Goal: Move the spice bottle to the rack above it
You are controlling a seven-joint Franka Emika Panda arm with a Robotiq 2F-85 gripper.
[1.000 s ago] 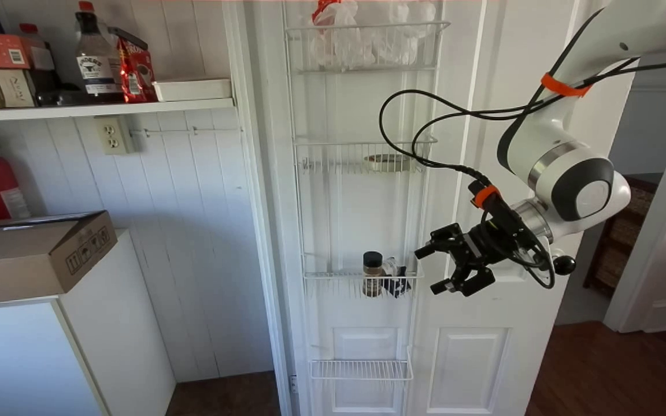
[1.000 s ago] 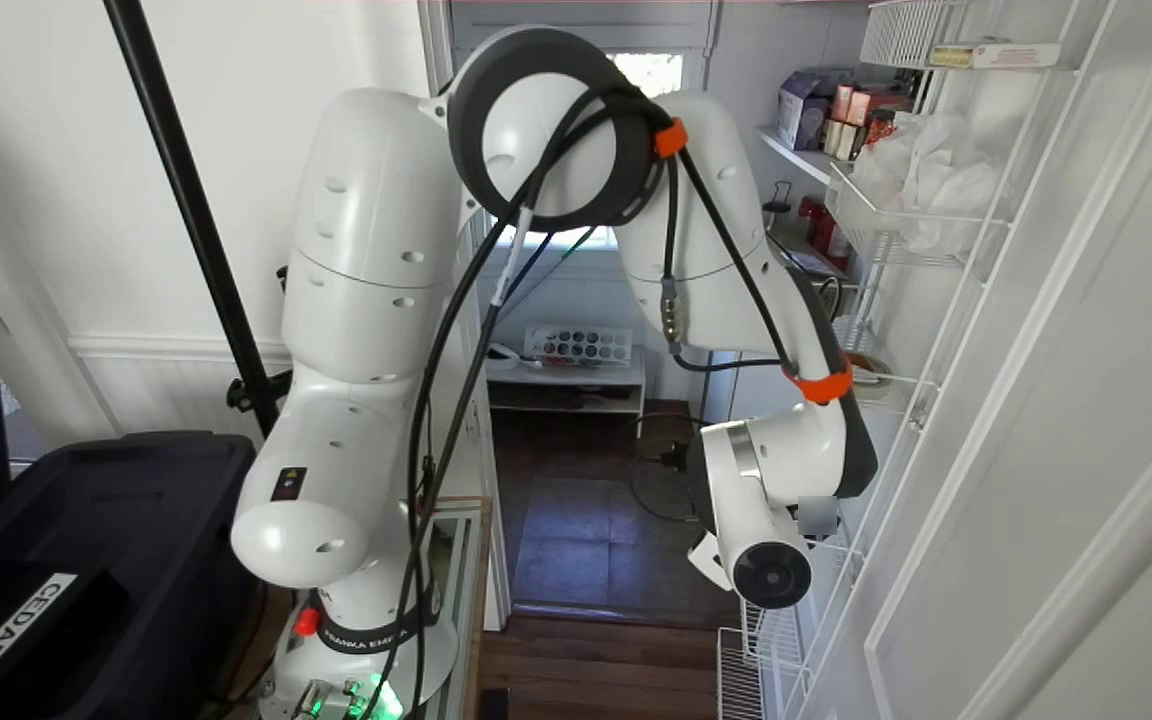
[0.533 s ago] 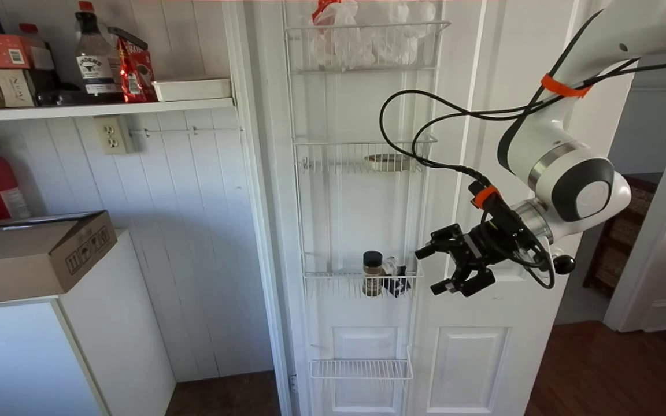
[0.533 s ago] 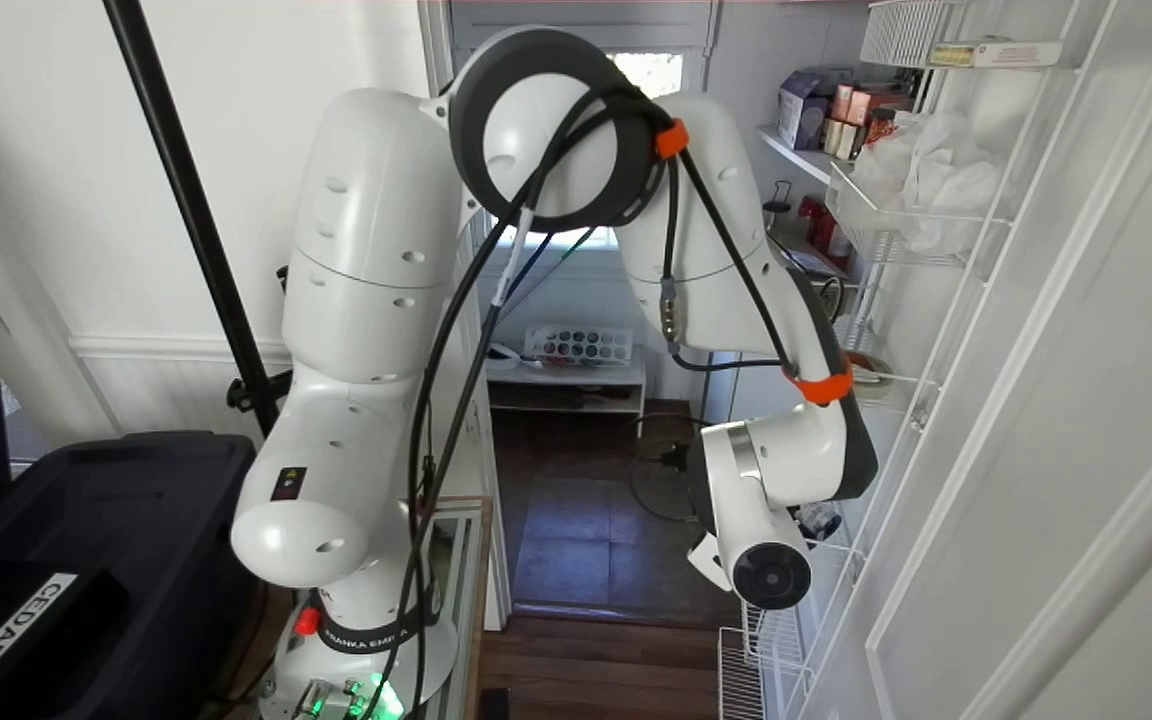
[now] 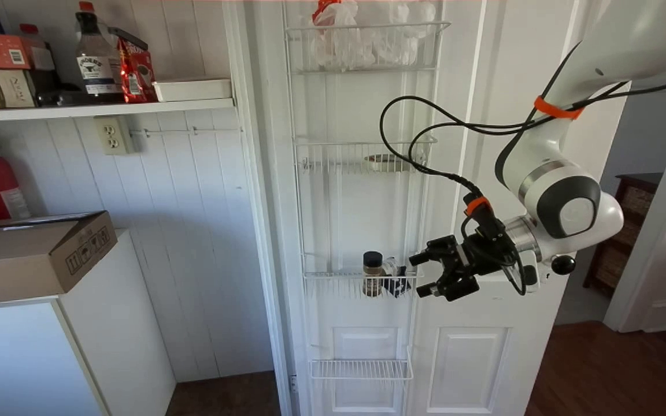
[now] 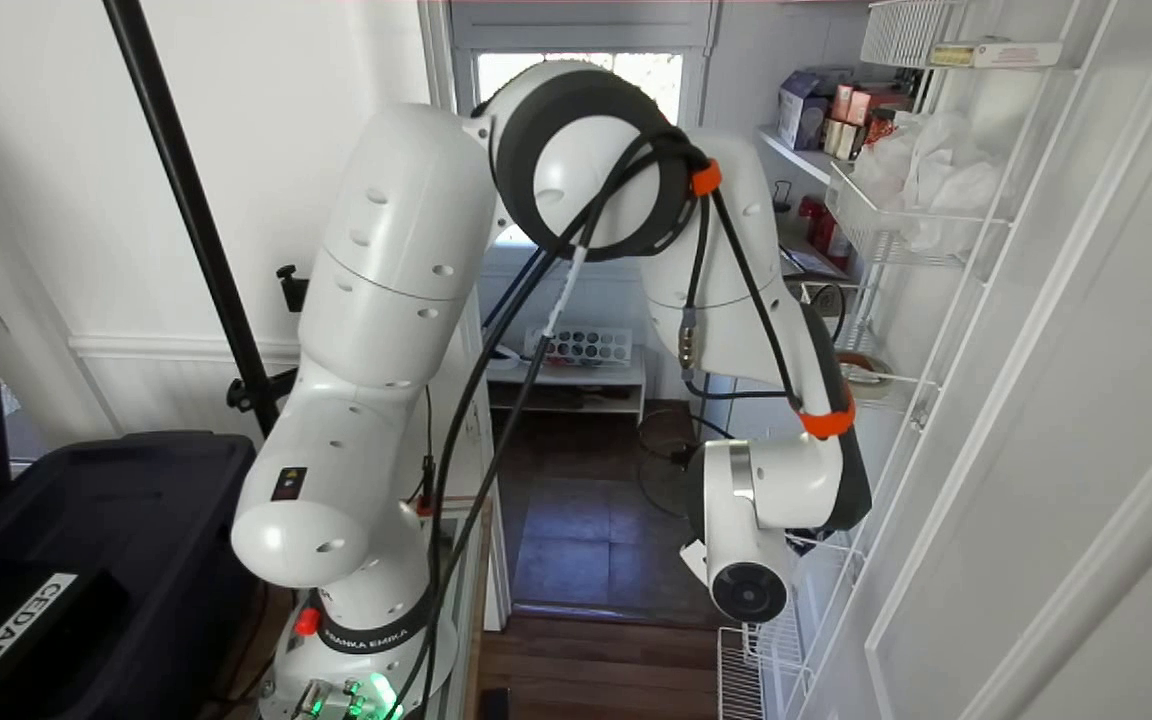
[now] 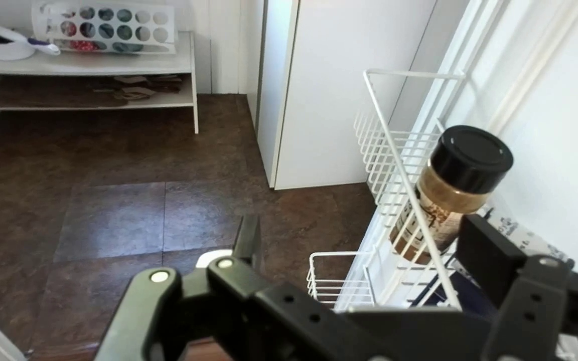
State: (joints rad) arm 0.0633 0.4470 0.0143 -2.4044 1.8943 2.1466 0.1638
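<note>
The spice bottle [image 7: 447, 198] is a slim cylinder with a broad black cap, a tan-brown body and a printed label; it stands upright behind the front wires of its surface [image 5: 333, 275], a shallow white basket, just beside a dark-and-white packet [image 5: 398, 284]. Above it, the rack [image 5: 362, 143] of the same white wire holds a shallow round container [image 5: 388, 163]. The pincer [image 5: 418, 275] is unclenched, fingers spread wide, near the packet. Behind stretches a white panelled door [image 5: 466, 370]; brown floor tiles [image 7: 113, 215] lie below, and a cardboard box [image 5: 26, 260] rests on a white cabinet [image 5: 15, 352].
</note>
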